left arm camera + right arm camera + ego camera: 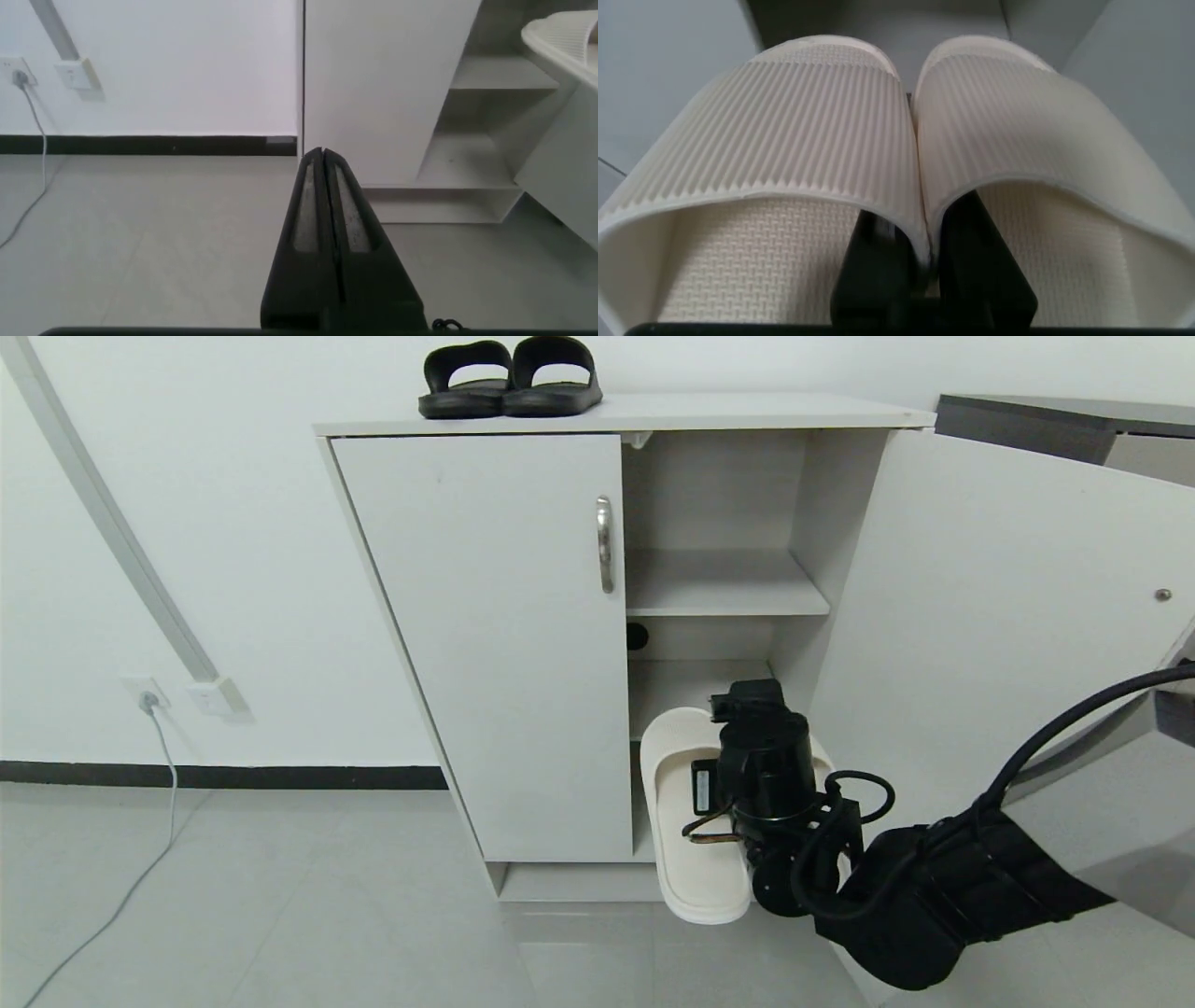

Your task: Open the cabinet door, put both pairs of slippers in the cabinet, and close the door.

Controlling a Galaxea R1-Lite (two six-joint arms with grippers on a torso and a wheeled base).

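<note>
Grey floor tiles (280, 915) and a plain wall back the cabinet (485, 644). The white slippers (785, 168) are held side by side in the air before the open cabinet, toes pointing in and heels jutting out in front. My right claw (920, 247) is clamped on their two inner strap edges, pinched together. I judge them light, soft foam. The ribbed straps should grip well but flex, so that shared middle seam is the sensible hold. The cabinet's right door (999, 616) stands wide open and its left door (467, 616) is closed. The black slippers (509, 378) wait on the cabinet's top. My left claw (322, 215) is pressed closed on nothing, low before the cabinet.
</note>
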